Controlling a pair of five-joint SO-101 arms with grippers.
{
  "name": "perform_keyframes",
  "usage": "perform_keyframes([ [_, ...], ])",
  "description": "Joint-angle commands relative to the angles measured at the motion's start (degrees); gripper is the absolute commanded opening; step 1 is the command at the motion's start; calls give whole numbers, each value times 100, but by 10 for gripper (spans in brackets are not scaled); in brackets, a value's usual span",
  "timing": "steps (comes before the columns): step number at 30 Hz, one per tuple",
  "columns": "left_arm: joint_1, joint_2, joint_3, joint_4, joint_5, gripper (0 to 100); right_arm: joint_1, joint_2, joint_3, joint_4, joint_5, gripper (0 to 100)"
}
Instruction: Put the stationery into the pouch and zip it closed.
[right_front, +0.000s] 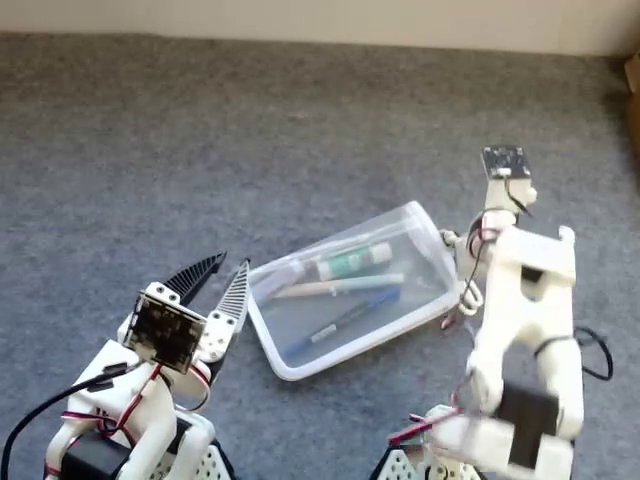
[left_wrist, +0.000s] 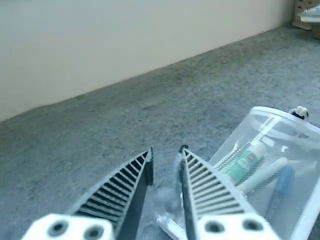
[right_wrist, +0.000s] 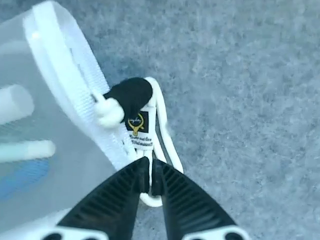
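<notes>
The right pincer (right_wrist: 150, 172) is nipped shut on the white loop (right_wrist: 167, 145) at the zip end of the pouch (right_front: 425, 270). The left pincer (right_front: 228, 268) stands narrowly parted just beside the pouch's other end. The stationery (right_front: 345, 285) lies inside the pouch, between the two pincers.

The grey, carpet-covered tabletop (right_front: 200, 130) ran back to a pale wall (right_front: 300, 18) along its far edge. A clear pouch (right_front: 430, 290) lay flat on it, right of the middle and closer to the near edge. It sat at a slant, one end toward the far right corner. The left arm's base (right_front: 205, 455) and the right arm's base (right_front: 412, 462) stood at the near edge.
</notes>
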Motion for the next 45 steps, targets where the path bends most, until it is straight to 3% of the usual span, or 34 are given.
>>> perform_keyframes([
  [1,-831,-4,-57,-176,607,101,48,558,-576,4,79,6],
  [8,-1332,-4,-22,-422,914,101,-488,444,-75,48,88,6],
  [19,-1341,-4,-22,-422,914,101,-2782,-892,1385,48,44,6],
  [23,-1349,-4,-22,-422,914,101,-3275,-1297,1446,48,44,6],
  [32,-1349,-4,-22,-422,914,100,-3046,-2800,1314,1086,79,20],
  [36,-1349,-4,-22,-422,914,100,-2862,-3002,892,1525,132,153],
  [39,-1349,-4,-22,-422,914,100,-2835,-2782,620,1727,844,227],
  [45,-1349,4,-22,-422,914,100,-2853,-1921,286,1736,2136,231],
])
